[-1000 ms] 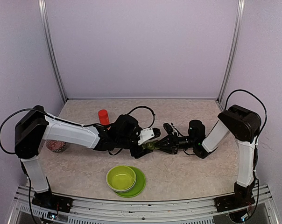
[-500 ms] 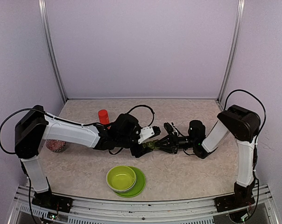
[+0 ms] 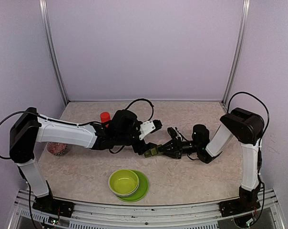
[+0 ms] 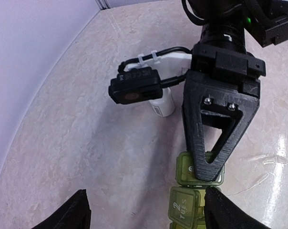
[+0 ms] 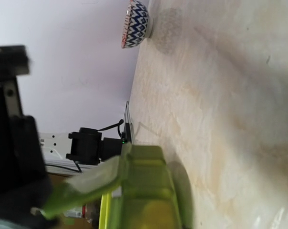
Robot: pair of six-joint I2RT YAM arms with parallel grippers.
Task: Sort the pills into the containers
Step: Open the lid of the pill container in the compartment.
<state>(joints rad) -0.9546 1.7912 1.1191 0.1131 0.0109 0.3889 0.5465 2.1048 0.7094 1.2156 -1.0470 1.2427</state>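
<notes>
Left pincer [image 4: 151, 212]: released. Its two dark fingers [image 4: 79, 214] stand wide apart, well above the table [image 4: 87, 143]. Only the near end of the strip box [image 4: 184, 208] lies between them, and neither finger touches it.
Right pincer [image 3: 160, 151]: clenched. In the left wrist view its black triangular finger lies across the far end compartment. In its own wrist view a thin green flap, probably that compartment's lid, runs in toward the jaws. I judge that it is grasping the box by that end.
Strip box: is held up off the surface by the right pincer at mid-table, between the two arms. It is olive-green, and one shut lid marked TUES faces up. The rest runs out of frame.
Pills: none can be made out in any view.
Elsewhere: the lime-green bowl [image 3: 124, 181] on its plate [image 3: 143, 188] near the front, the orange-red bottle [image 3: 105, 117] behind the left arm and the patterned bowl [image 5: 136, 24] at the far left are all well apart from the box.
Step in hand: getting the box open, as I read it. The right pincer holds it up by one end and the left hovers ready. No sorting is done yet.
Next move calls for: lining the left fingers up on a small lid edge, narrowing them, and closing gently without dragging the light box. The right pincer has to hold firm against that pull.
</notes>
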